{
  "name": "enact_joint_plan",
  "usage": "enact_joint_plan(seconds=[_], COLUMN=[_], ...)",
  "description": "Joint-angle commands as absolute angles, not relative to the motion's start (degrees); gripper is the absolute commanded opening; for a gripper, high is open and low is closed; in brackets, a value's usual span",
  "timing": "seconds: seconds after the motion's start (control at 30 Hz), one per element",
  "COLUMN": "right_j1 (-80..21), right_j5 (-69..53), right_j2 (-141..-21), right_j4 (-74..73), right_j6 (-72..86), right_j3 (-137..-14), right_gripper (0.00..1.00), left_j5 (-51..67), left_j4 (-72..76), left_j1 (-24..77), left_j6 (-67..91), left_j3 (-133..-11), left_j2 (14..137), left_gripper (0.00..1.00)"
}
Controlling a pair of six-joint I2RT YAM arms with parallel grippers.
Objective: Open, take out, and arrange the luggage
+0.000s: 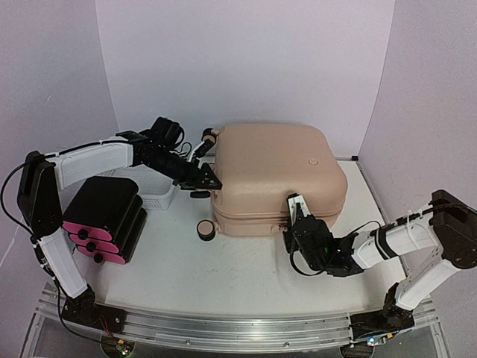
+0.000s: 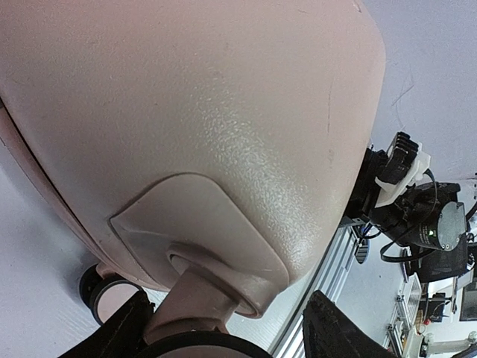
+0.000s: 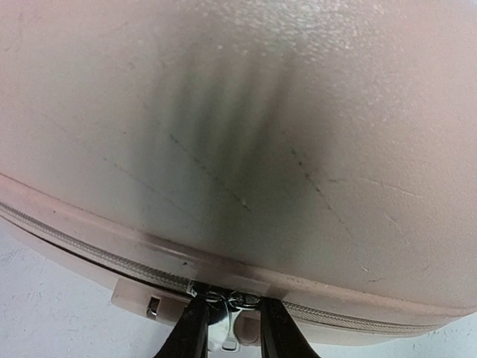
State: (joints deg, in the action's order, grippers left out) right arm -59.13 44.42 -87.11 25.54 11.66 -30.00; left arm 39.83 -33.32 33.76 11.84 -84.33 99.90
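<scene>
The luggage, a large beige-pink hard-shell suitcase, lies flat and zipped shut at the table's middle. My left gripper is at its left end. In the left wrist view my left gripper is open, with a beige wheel stem between the fingers. My right gripper is at the suitcase's front edge. In the right wrist view my right gripper is part open, closing around the metal zipper pull on the zip line. A front-left wheel rests on the table.
A black box with three pink drawer fronts stands at the left. A white mesh basket sits behind it, beside my left arm. White walls close the back and sides. The metal rail runs along the near edge.
</scene>
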Motion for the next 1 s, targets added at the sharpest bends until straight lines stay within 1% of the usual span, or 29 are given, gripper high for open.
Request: enact_joint_plan(seconds=[0.0, 0.1, 0.2, 0.23, 0.27, 0.3, 0.43, 0.73, 0.83, 0.97], right_j1=[-57.12, -56.21, -54.11, -53.25, -52.50, -52.01, -49.91, -48.39, -48.35, -48.56], right_j5=[41.88, 40.87, 34.94, 32.65, 30.15, 28.21, 21.43, 17.19, 13.33, 4.53], right_j2=[-88.67, -87.36, -85.37, -84.74, -84.24, -83.69, -80.93, -72.59, -73.16, -77.04], right_j4=[25.71, 25.29, 22.91, 21.83, 21.06, 20.15, 17.40, 11.10, 9.46, 4.39], right_j6=[10.85, 10.20, 11.21, 11.91, 12.20, 12.43, 13.39, 15.30, 15.73, 15.04], right_j3=[-31.34, -30.52, -29.62, -29.43, -29.24, -29.10, -28.42, -27.83, -30.17, -37.06], right_gripper=[0.19, 0.15, 0.11, 0.08, 0.01, 0.00, 0.00, 0.00, 0.00, 0.00], left_j5=[41.79, 41.38, 41.28, 41.30, 41.35, 41.39, 41.43, 41.75, 42.07, 42.73], left_j4=[-36.04, -36.05, -36.12, -36.12, -36.12, -36.12, -36.11, -36.12, -36.12, -36.12], left_j1=[35.11, 35.09, 34.99, 35.03, 34.91, 34.89, 34.65, 34.37, 34.37, 34.37], left_j6=[11.47, 11.38, 11.42, 11.43, 11.43, 11.43, 11.34, 11.44, 11.47, 11.51], left_j3=[-83.32, -83.32, -83.32, -83.36, -83.36, -83.41, -83.34, -83.39, -83.41, -83.32], left_j2=[97.45, 97.56, 97.64, 97.73, 97.73, 97.73, 97.74, 97.66, 97.66, 97.94], left_gripper=[0.68, 0.68, 0.68, 0.68, 0.68, 0.68, 0.68, 0.68, 0.68, 0.68])
